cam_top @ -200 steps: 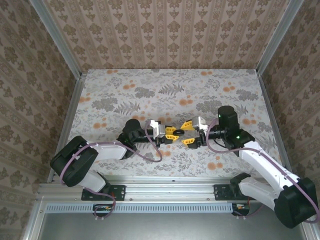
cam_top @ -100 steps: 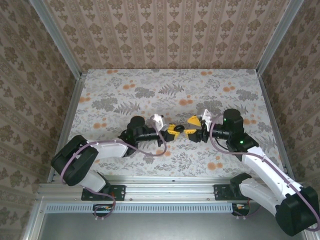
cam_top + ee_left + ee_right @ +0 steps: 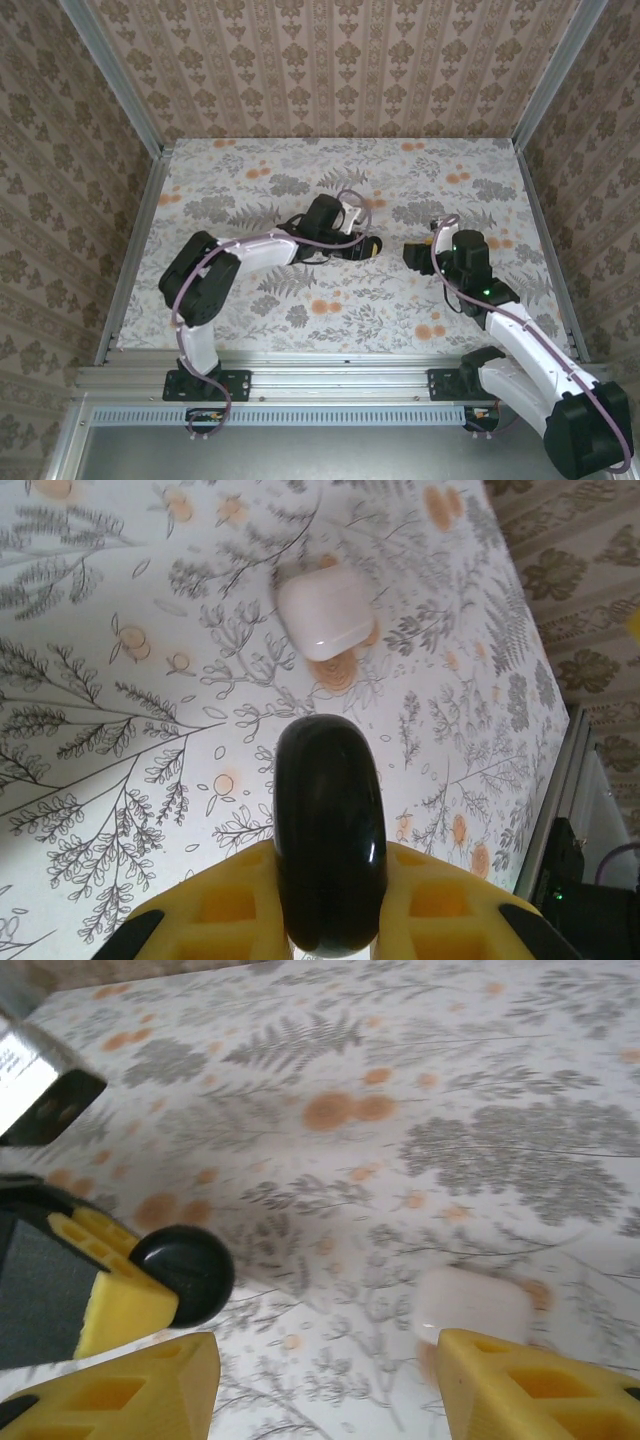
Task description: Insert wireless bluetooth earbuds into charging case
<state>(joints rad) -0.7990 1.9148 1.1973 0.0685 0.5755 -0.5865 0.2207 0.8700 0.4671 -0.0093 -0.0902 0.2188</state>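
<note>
Between the left gripper's [image 3: 358,244] yellow pads sits a black disc [image 3: 328,830], pinched on edge, the jaws clamped on it. A second ago both grippers met at mid-table. Now the left arm has swung farther out with the disc, and the right gripper [image 3: 325,1390] has backed off, jaws half apart and empty. The case [image 3: 325,610] lies lid-down-closed on the table [image 3: 250,160] just beyond the disc, near the right gripper's finger. Neither grip has an earbud, so insertion likely hasn't begun.

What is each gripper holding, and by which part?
Left gripper grips the black round disc by its flat faces, near one edge. Right gripper is open, holding nothing.
</note>
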